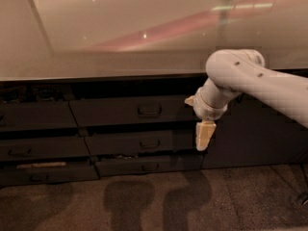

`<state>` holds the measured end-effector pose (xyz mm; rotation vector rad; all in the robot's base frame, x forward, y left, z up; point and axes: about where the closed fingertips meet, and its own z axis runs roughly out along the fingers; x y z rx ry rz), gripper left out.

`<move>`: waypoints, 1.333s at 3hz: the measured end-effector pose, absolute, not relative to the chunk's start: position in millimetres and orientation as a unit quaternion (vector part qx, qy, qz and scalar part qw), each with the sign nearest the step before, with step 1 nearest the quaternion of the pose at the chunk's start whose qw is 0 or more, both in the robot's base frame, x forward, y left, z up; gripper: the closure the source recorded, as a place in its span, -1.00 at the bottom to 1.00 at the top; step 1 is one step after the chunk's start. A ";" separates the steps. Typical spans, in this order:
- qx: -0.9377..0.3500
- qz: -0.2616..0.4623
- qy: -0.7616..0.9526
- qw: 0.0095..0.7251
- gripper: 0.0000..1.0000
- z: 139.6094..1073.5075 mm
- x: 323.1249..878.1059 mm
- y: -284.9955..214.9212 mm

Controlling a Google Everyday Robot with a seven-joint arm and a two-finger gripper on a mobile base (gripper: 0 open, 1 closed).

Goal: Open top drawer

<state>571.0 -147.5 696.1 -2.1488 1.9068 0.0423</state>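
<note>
The top drawer [130, 110] is the widest dark grey front, just under the counter edge, with a small dark loop handle [149, 110] at its centre. It sits pulled out a little, about flush with the fronts beside it. My gripper [204, 136] hangs from the white arm [250, 81], pointing down, in front of the drawer's right end. It is to the right of the handle and lower, and holds nothing.
Two narrower dark drawer fronts [137, 142] [147, 165] sit below, slightly open. More dark drawers [36, 117] stack at the left. A tall dark cabinet door [255, 134] is behind my arm. A pale counter top [120, 47] runs above. Brown floor [144, 201] lies in front.
</note>
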 end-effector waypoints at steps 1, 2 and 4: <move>-0.749 -0.012 0.639 0.174 -1.00 700.4 565.0 -147.7; -0.756 -0.038 0.619 0.209 -1.00 699.6 557.9 -149.6; -0.737 -0.039 0.639 0.217 -1.00 700.6 582.1 -168.4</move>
